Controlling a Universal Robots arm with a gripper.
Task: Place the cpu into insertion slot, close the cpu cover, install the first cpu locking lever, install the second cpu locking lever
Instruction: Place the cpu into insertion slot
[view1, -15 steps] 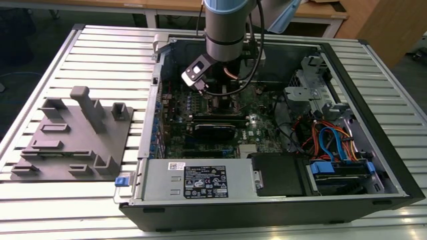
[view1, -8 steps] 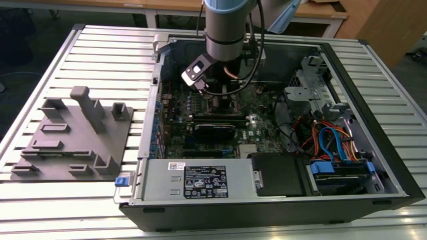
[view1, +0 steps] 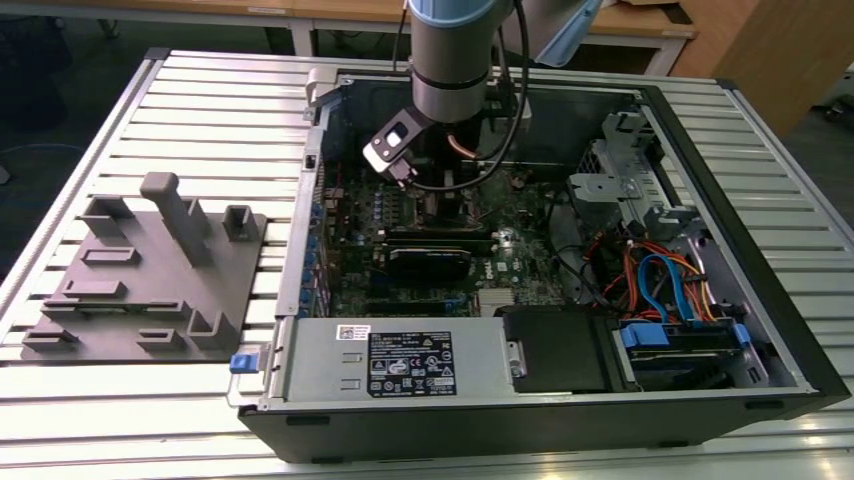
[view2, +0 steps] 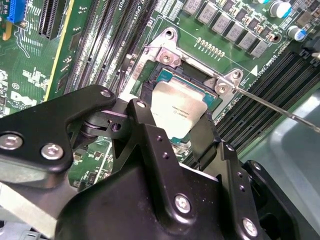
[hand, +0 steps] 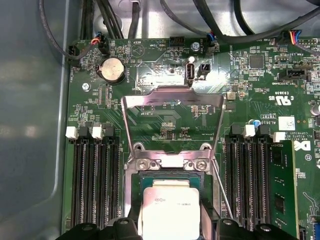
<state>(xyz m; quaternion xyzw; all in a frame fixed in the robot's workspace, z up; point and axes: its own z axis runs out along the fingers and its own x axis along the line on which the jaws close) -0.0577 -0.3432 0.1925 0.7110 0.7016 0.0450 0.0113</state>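
Exterior view: an open computer case (view1: 801, 345) lies on a slatted metal table (view1: 200, 110). The arm (view1: 454, 60) comes down from the top centre of the frame into the upper middle of the case, over the motherboard (view1: 441, 225). A grey moulded fixture (view1: 147, 270) sits on the table at the exterior view's left, apart from the case. The power supply (view1: 400, 362) is at the lower centre, with blue cables (view1: 667, 285) toward the lower right.

In both wrist views we find the gripper (hand: 172, 226) low over the socket area. Its two black fingers (hand: 125, 227) stand one on each side of the cpu (hand: 170, 210), close against two opposite edges, so we log it as pinching the cpu. The pale metal top faces up.

The cpu is directly over the insertion slot (hand: 165, 178). A strip of the slot's dark centre shows past one edge of the chip, with the silver rim around it. We cannot tell whether the chip is fully seated or just above the contacts.

The cpu cover (hand: 172, 94) stands open, swung back on its hinge away from the slot. Green board shows through its square window.

One thin locking lever (view2: 280, 109) juts from a hinge corner out across the memory slots (hand: 95, 185), well off the cover. A coin cell (hand: 112, 69) sits on the board beyond the raised cover.
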